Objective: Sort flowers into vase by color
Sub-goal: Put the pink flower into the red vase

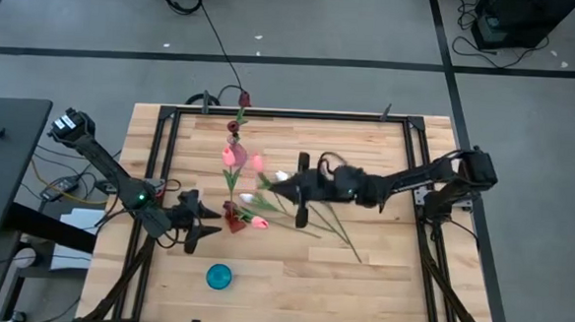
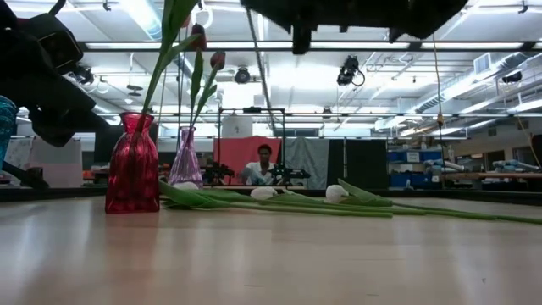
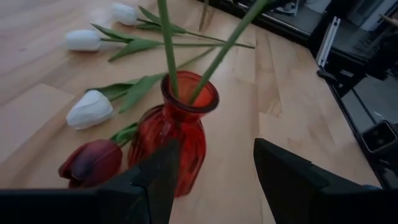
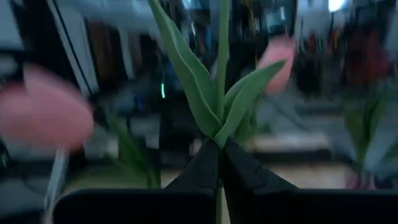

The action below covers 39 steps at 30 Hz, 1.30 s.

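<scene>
A red vase [image 3: 177, 130] [image 1: 233, 215] stands on the table with two green stems in it, their pink heads [image 1: 234, 156] showing in the high view. My left gripper [image 3: 214, 149] [image 1: 205, 224] is open, level with the vase on its left side, fingers apart in front of it without touching. A maroon tulip [image 3: 93, 163] lies against the vase foot. White tulips [image 3: 90, 109] [image 2: 336, 193] lie flat on the table. A purple vase [image 2: 185, 157] [image 1: 235, 129] holds maroon tulips. My right gripper [image 4: 219, 144] [image 1: 288, 184] is raised over the table's middle, shut on a flower stem. My right gripper pinches a tulip's green stem [image 4: 219, 140] between its two fingertips, just below where two long leaves [image 4: 186, 68] branch off. The fingers lie across the stem. The flower is lifted clear of the table. Its head is outside the right wrist view.
A teal cup [image 1: 219, 276] stands near the table's near edge, left of centre. Loose stems and leaves [image 1: 338, 228] lie spread under the right arm. A black frame [image 1: 407, 138] borders the wooden top. A person [image 2: 264, 165] sits far behind the table.
</scene>
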Motion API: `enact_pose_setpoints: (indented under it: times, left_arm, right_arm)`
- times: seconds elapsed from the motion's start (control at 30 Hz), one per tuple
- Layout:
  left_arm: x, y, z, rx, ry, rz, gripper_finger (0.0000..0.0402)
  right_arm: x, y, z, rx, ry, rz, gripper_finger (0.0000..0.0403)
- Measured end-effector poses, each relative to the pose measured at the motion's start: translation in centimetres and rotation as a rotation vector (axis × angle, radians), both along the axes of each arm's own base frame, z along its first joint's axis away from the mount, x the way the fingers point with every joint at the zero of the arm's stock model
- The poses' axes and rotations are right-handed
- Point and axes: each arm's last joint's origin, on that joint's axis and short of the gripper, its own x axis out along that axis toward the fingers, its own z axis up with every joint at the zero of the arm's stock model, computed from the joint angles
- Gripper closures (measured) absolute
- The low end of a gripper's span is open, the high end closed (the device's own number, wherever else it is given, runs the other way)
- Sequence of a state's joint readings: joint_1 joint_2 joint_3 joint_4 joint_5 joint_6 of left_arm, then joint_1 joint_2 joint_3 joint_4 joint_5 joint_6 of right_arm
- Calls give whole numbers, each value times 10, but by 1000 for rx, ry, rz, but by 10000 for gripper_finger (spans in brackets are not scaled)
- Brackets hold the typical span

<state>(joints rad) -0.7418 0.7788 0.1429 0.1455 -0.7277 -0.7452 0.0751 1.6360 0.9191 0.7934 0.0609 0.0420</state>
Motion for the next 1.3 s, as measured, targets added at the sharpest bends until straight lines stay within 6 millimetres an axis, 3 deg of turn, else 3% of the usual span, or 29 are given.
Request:
enact_pose_setpoints:
  times: [0.2,0.43,0.67,0.83,1.3]
  left_arm:
    - [1,1,1,12,-18,38,188]
    - [1,1,1,22,-21,47,188]
    - [1,1,0,21,-17,48,188]
    - [1,1,0,19,-18,51,188]
    - [0,2,-1,17,-19,85,188]
  right_arm:
    - [22,-5,13,-31,-245,102,386]
    - [68,-9,15,-80,-291,146,386]
    - [100,-19,21,-104,-342,229,386]
    - [112,-24,16,-88,-341,276,386]
    - [125,-23,-24,-44,-224,304,386]
